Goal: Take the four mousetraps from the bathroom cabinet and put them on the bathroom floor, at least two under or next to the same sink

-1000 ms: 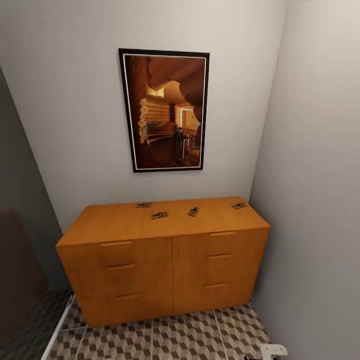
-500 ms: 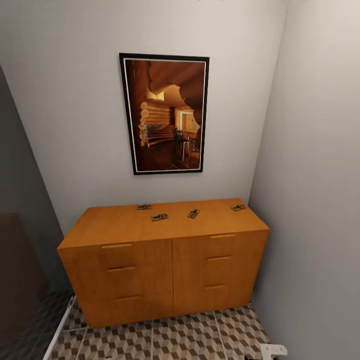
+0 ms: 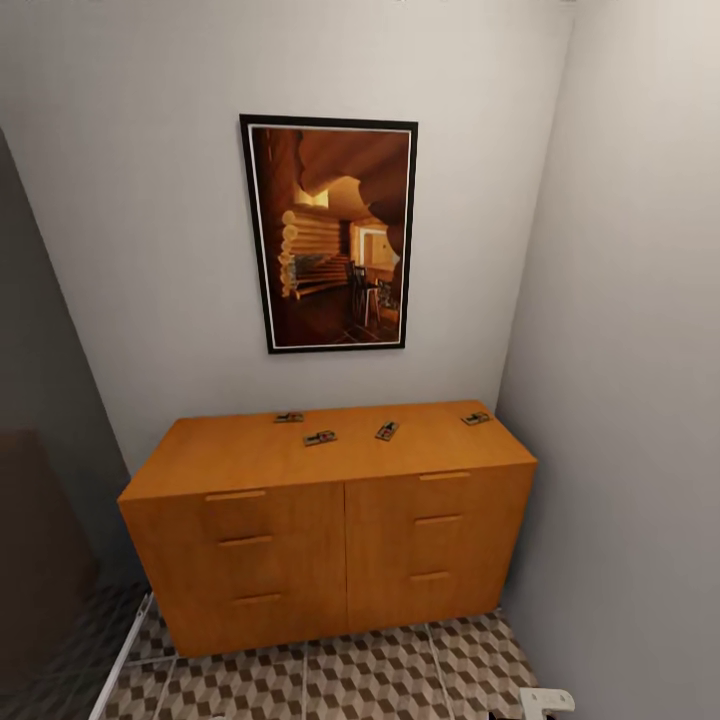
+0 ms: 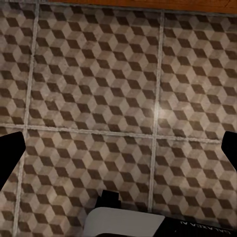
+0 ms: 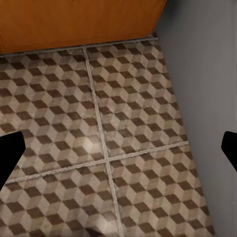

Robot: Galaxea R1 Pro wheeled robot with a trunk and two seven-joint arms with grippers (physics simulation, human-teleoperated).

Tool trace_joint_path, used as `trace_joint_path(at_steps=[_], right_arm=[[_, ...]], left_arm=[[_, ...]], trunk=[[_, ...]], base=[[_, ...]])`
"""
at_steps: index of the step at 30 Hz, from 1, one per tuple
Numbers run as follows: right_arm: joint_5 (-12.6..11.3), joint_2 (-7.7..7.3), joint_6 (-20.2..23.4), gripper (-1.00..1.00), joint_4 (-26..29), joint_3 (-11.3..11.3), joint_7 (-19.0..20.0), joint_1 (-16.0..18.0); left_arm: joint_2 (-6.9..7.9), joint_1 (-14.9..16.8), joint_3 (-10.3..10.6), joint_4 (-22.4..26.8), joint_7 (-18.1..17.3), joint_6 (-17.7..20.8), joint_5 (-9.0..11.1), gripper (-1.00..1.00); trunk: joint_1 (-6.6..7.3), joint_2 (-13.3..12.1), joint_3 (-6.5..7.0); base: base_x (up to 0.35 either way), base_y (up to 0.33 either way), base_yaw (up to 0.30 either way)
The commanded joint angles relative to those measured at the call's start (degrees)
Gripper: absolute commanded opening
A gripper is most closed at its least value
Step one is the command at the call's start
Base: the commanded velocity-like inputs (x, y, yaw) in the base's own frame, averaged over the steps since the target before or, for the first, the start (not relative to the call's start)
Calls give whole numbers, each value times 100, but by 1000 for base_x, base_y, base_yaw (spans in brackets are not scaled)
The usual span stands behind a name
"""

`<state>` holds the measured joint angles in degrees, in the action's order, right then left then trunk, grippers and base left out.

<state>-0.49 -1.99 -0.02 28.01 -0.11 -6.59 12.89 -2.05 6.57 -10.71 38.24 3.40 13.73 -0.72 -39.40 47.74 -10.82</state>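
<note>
Nearest the camera, at the bottom edge of the head view, a white part of the robot [image 3: 546,701] shows in the lower right corner above the bathroom floor [image 3: 380,680], whose tiles carry a brown, beige and white cube pattern with pale grout lines. The left gripper [image 4: 118,153] points down at this floor, its two dark fingertips [image 4: 10,158] showing at opposite edges of the left wrist view, spread wide with nothing between them. The right gripper [image 5: 118,148] is likewise spread wide and empty over the tiles, with the cabinet base and a grey wall at the upper edge and right side of the right wrist view. Beyond the tiles, in the lower centre of the head view, stands the cabinet [image 3: 330,540], an orange-brown chest with six drawer fronts and slim handles, set into a corner against the right-hand wall [image 3: 640,400]. Four mousetraps lie on its flat top, well apart from one another: one toward the back left of centre [image 3: 289,417], one just in front of it [image 3: 320,438], one near the centre [image 3: 387,431], and one at the back right corner [image 3: 476,418]. Farthest, in the upper centre of the frame, a dark-framed picture [image 3: 330,235] hangs on the pale rear wall above the cabinet.
</note>
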Motion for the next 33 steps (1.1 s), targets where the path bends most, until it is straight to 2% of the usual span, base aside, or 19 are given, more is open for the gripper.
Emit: trace_joint_path(at_steps=[1,33], right_arm=[[-5,-1,0,100,2,0,-12,3],[-3,-1,-6,100,2,9,-18,3]], left_arm=[[-6,2,-19,13,2,33,-7,100],[-14,2,-19,10,2,30,-7,100]], trunk=[[22,-35,10],[725,-1319,585]], base=[[0,0,0],[0,0,0]])
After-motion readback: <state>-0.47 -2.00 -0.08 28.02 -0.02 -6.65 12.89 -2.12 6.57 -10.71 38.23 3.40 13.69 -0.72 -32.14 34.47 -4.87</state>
